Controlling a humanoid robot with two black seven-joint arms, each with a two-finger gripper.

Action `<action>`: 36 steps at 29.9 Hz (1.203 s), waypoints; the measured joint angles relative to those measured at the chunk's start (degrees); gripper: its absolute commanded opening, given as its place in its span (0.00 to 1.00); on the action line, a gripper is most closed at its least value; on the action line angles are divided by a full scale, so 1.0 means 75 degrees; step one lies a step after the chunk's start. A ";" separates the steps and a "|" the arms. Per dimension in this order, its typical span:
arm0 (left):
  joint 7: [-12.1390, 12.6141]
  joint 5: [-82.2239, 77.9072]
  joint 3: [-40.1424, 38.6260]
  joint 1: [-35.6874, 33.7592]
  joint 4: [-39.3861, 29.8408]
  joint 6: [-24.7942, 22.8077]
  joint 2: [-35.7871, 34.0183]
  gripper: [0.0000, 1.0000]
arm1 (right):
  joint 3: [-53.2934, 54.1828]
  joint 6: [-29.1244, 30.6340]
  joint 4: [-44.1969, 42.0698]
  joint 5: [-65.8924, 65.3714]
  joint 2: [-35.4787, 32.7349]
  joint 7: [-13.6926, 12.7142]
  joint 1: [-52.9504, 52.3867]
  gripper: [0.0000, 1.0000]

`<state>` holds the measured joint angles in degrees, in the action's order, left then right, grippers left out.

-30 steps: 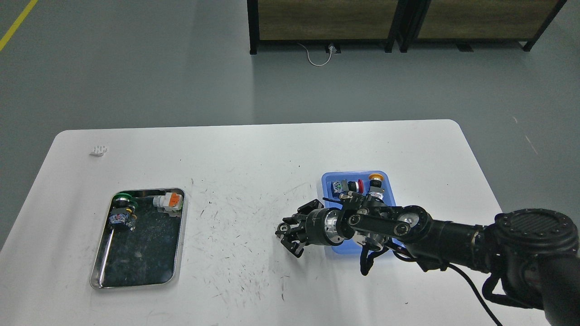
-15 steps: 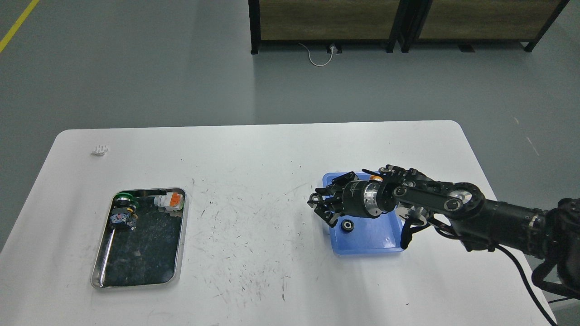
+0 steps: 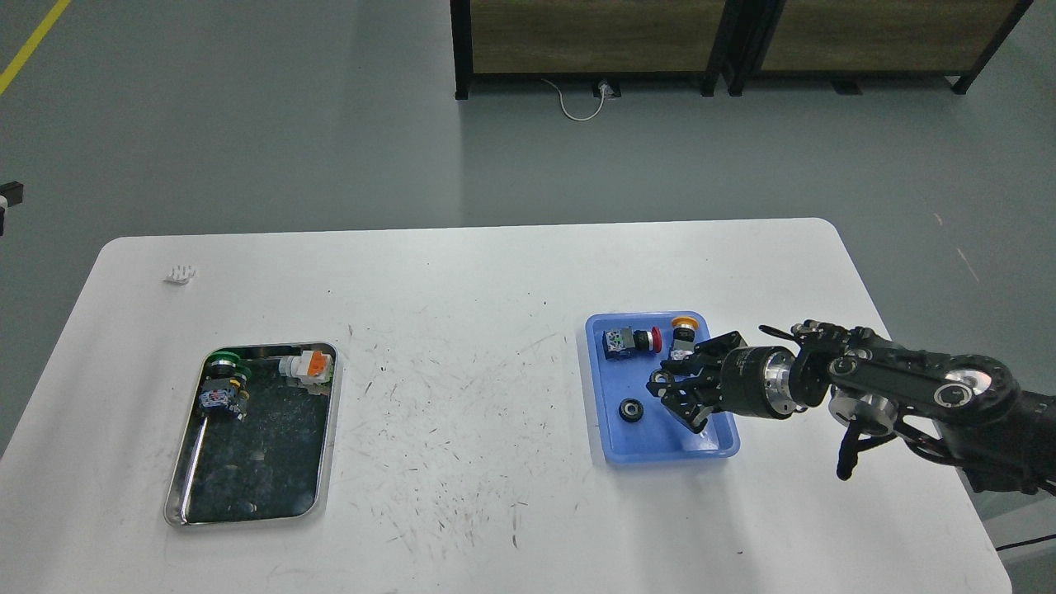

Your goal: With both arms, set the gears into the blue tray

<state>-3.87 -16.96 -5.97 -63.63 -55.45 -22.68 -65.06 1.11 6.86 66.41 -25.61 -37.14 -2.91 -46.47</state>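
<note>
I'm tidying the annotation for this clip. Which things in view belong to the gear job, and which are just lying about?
Belong to the job:
gear, lying in the blue tray
blue tray
right gripper, closed on a second gear above the tray

Just lying about:
push-button switches at the tray's far end
steel tray with more switches
small white piece

light: even, bright overhead | shadows: soft, faint | focus: sharp | glare: mild on table (image 3: 495, 272)

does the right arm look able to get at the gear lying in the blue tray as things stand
No, it already holds another gear. The right tool hangs over the blue tray, just right of the gear, with its fingers closed. The gear lies alone on bare tray floor, apart from the switches at the far end.
</note>
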 measured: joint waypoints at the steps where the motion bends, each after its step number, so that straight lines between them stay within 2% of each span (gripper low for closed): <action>1: 0.0000 0.0000 0.0000 0.0000 0.0000 0.0000 0.0002 0.97 | 0.0036 0.0001 0.0003 -0.0018 -0.0016 0.0001 0.0051 0.29; 14: -0.0024 0.0000 0.0000 0.0011 0.0000 0.0030 0.0028 0.97 | 0.0227 0.0000 -0.0257 -0.0259 -0.0058 0.0023 0.0648 0.33; 17: -0.0017 0.0000 0.0000 0.0011 0.0000 0.0037 0.0046 0.97 | 0.0231 -0.0005 -0.0288 -0.0275 -0.0042 0.0026 0.0703 0.44; 20: -0.0012 0.0000 0.0000 0.0011 0.0000 0.0057 0.0049 0.97 | 0.0319 -0.0037 -0.0308 -0.0276 -0.0014 0.0042 0.0726 0.61; 24: -0.0012 0.0000 0.0000 0.0011 0.0006 0.0069 0.0059 0.97 | 0.0430 -0.0077 -0.0372 -0.0276 0.0030 0.0049 0.0760 0.74; 26: -0.0011 0.0000 0.0000 0.0011 0.0006 0.0071 0.0060 0.97 | 0.0486 -0.0088 -0.0387 -0.0275 0.0038 0.0049 0.0765 0.84; 36: 0.0026 0.0000 0.0000 -0.0066 0.0000 0.0111 0.0060 0.98 | 0.1607 -0.0211 -0.0375 -0.0099 0.0236 0.0006 0.0620 0.94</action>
<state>-3.67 -16.97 -5.98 -64.12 -55.46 -21.84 -64.61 13.17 5.28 63.59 -26.35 -35.37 -2.87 -41.82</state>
